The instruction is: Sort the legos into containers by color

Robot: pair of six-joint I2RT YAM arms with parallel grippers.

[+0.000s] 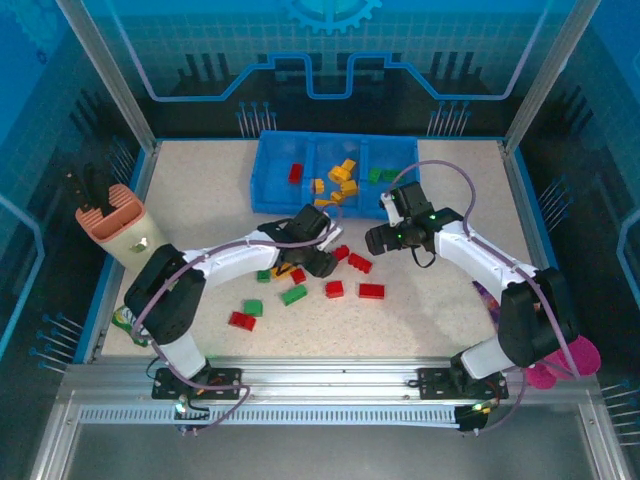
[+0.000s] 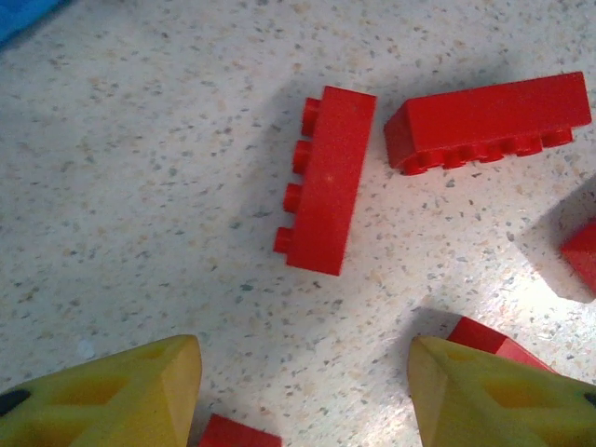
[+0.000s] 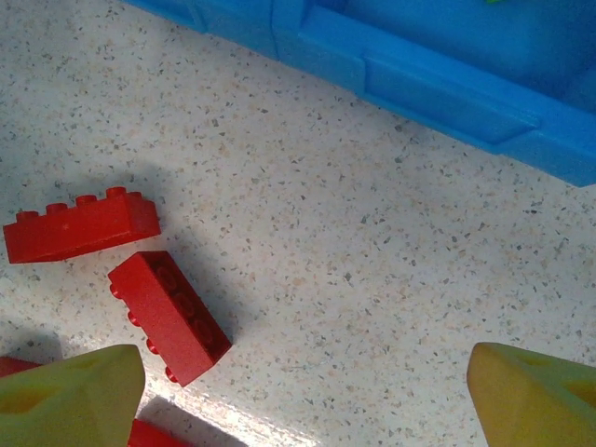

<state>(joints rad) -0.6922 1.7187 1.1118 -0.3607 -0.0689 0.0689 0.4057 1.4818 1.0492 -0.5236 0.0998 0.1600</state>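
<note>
Brick (image 2: 326, 182) just ahead of left claw (image 2: 304, 372)

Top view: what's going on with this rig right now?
Two arms are sorting lego bricks by colour into the blue tray. One red brick sits in its left compartment, orange bricks in the middle, green bricks on the right. Loose red bricks and green ones lie on the table. The left gripper hangs open above some reds, gripping nothing; the right gripper is open too, near the tray's front wall.
</note>
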